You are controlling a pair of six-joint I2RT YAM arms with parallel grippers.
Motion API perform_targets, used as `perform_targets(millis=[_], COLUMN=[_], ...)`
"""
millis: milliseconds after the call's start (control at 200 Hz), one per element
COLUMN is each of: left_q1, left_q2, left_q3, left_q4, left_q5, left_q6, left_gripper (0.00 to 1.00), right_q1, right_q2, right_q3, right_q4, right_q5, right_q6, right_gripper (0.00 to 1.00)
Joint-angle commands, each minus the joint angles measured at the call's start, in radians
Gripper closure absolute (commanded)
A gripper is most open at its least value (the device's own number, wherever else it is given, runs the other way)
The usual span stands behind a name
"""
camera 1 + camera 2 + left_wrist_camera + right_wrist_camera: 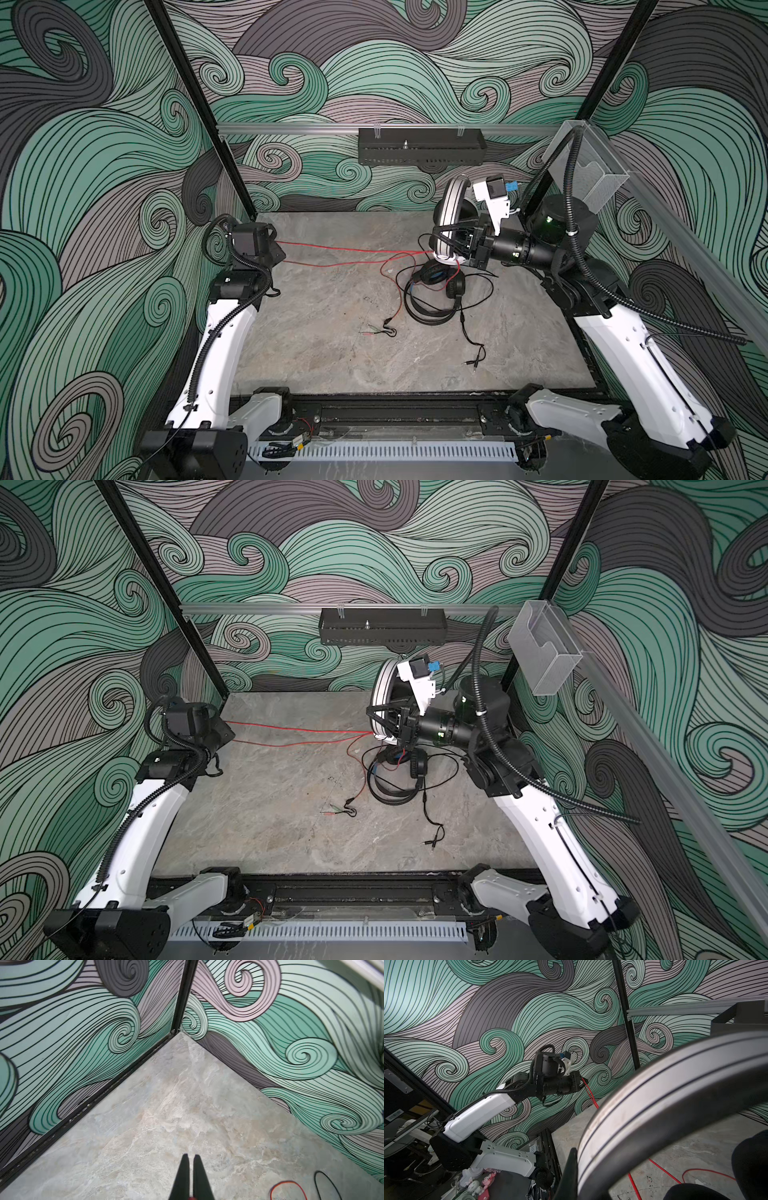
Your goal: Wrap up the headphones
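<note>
My right gripper (441, 242) (374, 725) is raised at the back right, shut on the headband of the white headphones (451, 199) (380, 683) (664, 1105). One finger (571, 1167) lies against the band; the other is hidden behind it. Their thin red cord (353, 249) (299, 729) (590, 1095) runs taut across to my left gripper (280, 251) (230, 733) (191, 1156), which is shut on it near the back left corner. The black headphones (432, 299) (395, 779) lie on the table below the right gripper, with their black cord looped around them.
The red cord's plug end (374, 330) and the black cord's plugs (473, 361) lie loose on the grey table (311, 353). A black tray (419, 151) hangs on the back rail, and a clear box (590, 166) on the right rail. Walls stand close to the left gripper.
</note>
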Motion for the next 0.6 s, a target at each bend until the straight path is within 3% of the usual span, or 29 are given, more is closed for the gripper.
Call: perform_targets(millis=[0,190,390,595], left_q1=[0.028,0.085,0.158,0.246], left_q2=[-0.007,0.048,0.172,0.207], left_q3=[0.011,0.028,0.04,-0.025], left_q4=[-0.032,-0.037,-0.017,-0.009], left_q5=[-0.074,-0.059,0.132,0.24], left_q6=[-0.038,-0.061,-0.09,-0.112], left_gripper=[1.0,1.0,1.0,1.0], right_q1=[-0.028,-0.042,-0.042,-0.05], right_q2=[-0.035,-0.028,-0.013,-0.011], right_q3=[0.059,0.099,0.127,0.137], right_q4=[0.067,0.068,0.07,0.09], right_q5=[-0.009,-0.005,-0.008,-0.003], right_q6=[-0.051,-0.055,-0.041,-0.017], right_gripper=[1.0,1.0,1.0,1.0])
